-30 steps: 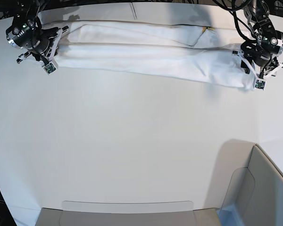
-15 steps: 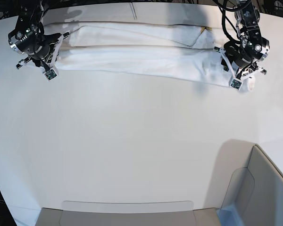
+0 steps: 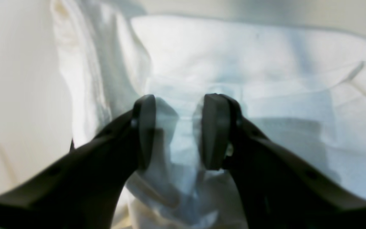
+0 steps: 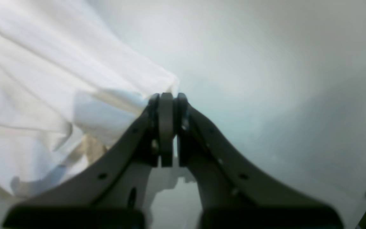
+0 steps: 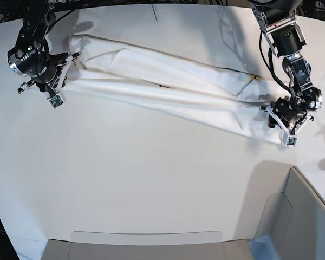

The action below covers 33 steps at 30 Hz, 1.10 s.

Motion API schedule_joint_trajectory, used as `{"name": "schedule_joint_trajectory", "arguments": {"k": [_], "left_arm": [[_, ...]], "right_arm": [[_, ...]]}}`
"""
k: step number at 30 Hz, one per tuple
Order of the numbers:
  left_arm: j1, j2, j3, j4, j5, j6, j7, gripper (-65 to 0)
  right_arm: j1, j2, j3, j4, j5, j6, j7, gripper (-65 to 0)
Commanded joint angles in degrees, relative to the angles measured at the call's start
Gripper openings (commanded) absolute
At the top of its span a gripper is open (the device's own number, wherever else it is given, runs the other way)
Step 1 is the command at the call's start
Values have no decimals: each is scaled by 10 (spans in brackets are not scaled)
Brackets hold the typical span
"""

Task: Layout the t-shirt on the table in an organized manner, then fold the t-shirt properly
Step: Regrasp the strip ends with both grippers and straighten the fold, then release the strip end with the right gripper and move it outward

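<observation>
Base view: t-shirt (image 5: 168, 89) stretched between grippers; right gripper (image 4: 167, 127) pinched on its corner, left gripper (image 3: 178, 133) jaws apart, cloth between, probably loose.

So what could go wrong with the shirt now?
The left gripper has its jaws apart around a bunch of the t-shirt, so that end might slip free. The right gripper pinches only the cloth's very edge, which could pull out. The shirt is stretched as a long, crooked strip between the grippers, so any fold may come out uneven.
</observation>
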<state>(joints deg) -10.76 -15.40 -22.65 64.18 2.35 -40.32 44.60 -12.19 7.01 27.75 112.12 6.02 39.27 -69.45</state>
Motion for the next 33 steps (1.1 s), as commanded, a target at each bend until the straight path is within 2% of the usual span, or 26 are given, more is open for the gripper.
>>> {"name": "schedule_joint_trajectory", "arguments": {"k": [1, 7, 12, 25, 30, 33], "left_arm": [[14, 5, 5, -27, 57, 3, 63, -405], [16, 4, 3, -30, 57, 3, 61, -405], [16, 4, 2, -31, 57, 3, 61, -405], [16, 5, 2, -31, 57, 3, 61, -405], [16, 5, 2, -31, 57, 3, 61, -405], [16, 5, 2, -31, 57, 3, 61, -405]], "right_arm": [[2, 8, -12, 12, -4, 7, 0, -639], [-36, 35, -108, 24, -3, 7, 2, -640], [-55, 43, -148, 48, -4, 7, 3, -640], [-59, 51, -146, 57, 0, 7, 4, -638], [-94, 48, -133, 58, -3, 7, 73, -640], [-102, 39, -97, 57, -3, 7, 79, -640]]}}
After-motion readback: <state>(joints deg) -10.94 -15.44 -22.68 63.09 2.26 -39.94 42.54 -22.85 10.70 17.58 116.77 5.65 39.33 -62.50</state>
